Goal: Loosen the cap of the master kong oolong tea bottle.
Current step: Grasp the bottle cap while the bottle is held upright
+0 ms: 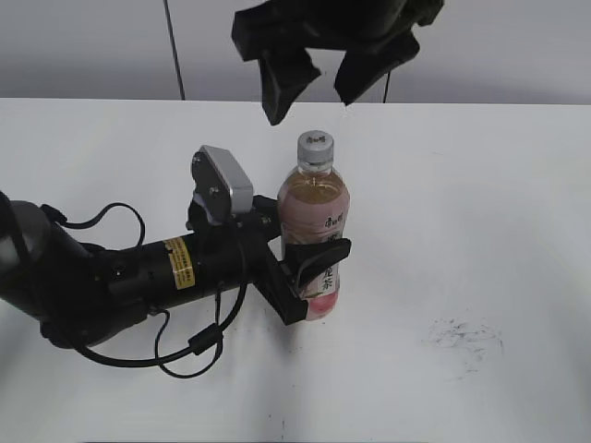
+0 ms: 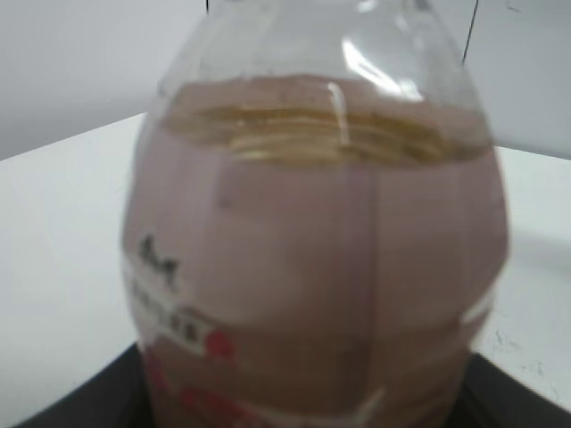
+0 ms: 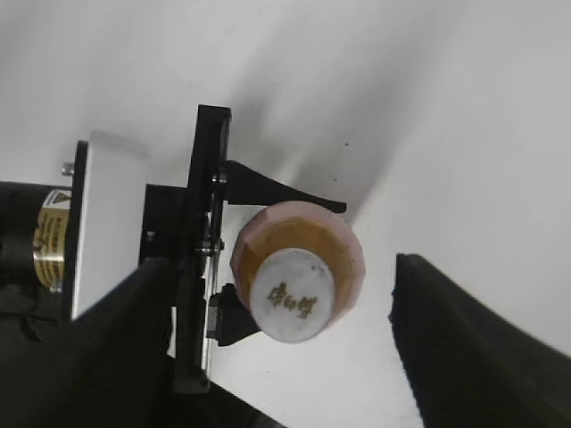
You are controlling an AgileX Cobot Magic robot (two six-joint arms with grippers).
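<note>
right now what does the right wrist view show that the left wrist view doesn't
Only the right wrist view shows the cap from above, with the right gripper open and its fingers wide on either side, apart from the cap, plus the left gripper clamped around the bottle. Only the left wrist view shows the tea's surface line and the label's side print up close. Both show the master kong oolong tea bottle standing upright on the white table.

Upright bottle (image 1: 314,231) in left hand (image 1: 314,277) — right hand (image 1: 319,78) above, spread
</note>
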